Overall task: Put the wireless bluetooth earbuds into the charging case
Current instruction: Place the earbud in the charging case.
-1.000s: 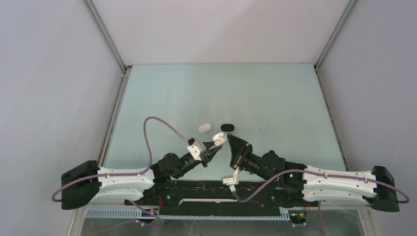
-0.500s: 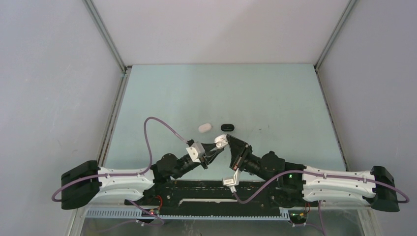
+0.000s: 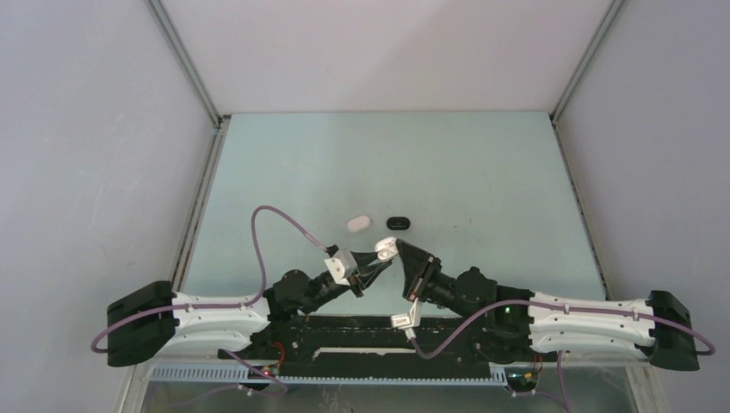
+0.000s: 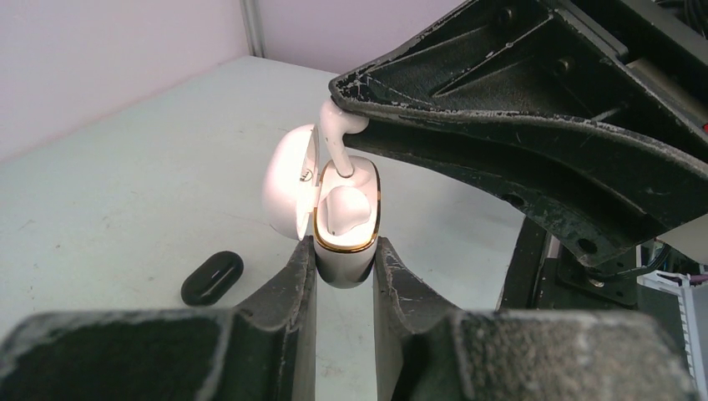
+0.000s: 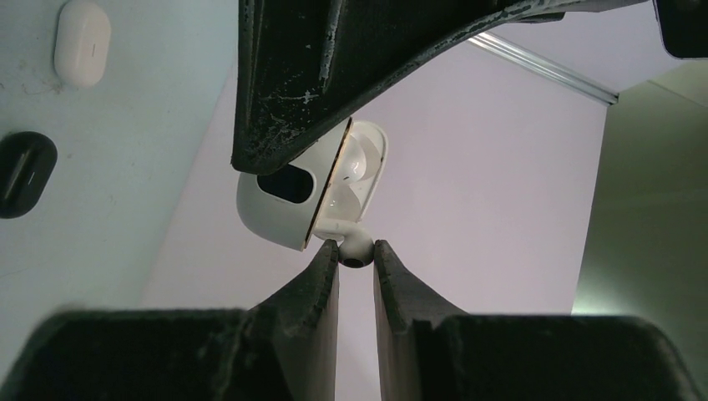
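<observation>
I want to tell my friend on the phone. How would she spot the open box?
Over the blue table, look near the middle of the front edge. The left gripper holds the open case in the air, with the right gripper's earbud poking in. Unlike the shut white case and the black case lying farther back, its lid is up and a gold rim shows.

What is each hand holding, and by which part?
The left hand grips the open charging case by its lower body; right hand pinches a white earbud by its head.
</observation>
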You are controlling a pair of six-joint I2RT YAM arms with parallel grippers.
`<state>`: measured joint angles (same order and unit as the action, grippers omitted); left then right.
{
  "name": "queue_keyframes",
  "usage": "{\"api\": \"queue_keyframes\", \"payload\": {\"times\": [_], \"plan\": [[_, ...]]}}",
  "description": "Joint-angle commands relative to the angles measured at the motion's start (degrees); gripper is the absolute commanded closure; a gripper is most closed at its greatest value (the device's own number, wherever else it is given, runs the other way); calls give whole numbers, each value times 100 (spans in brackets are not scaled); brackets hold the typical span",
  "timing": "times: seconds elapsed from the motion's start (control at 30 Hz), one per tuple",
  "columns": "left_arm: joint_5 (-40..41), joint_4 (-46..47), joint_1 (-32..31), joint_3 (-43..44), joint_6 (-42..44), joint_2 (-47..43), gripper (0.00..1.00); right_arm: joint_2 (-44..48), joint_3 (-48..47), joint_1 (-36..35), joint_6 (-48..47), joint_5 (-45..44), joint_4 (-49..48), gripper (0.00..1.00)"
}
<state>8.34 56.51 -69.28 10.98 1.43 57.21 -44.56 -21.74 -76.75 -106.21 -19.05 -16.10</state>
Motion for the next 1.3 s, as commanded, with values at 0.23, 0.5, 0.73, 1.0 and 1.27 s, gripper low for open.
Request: {"api": "queue_keyframes", "payload": {"times": [0.23,0.5,0.73,1.0,1.27], "plan": [[128,540,-19,-67,-99,-122,100,122,279,22,-375,129,-412,100],[170,554,-17,-80,-102,-115,100,116,319,24,-507,169,-326,95],[207,552,-16,-66,-85,-46,100,122,319,24,-598,130,-239,83],[306,550,-16,-46,-73,26,100,181,324,22,-680,39,-66,80],[303,494,-16,-16,-39,84,100,326,324,12,-768,66,325,66]]}}
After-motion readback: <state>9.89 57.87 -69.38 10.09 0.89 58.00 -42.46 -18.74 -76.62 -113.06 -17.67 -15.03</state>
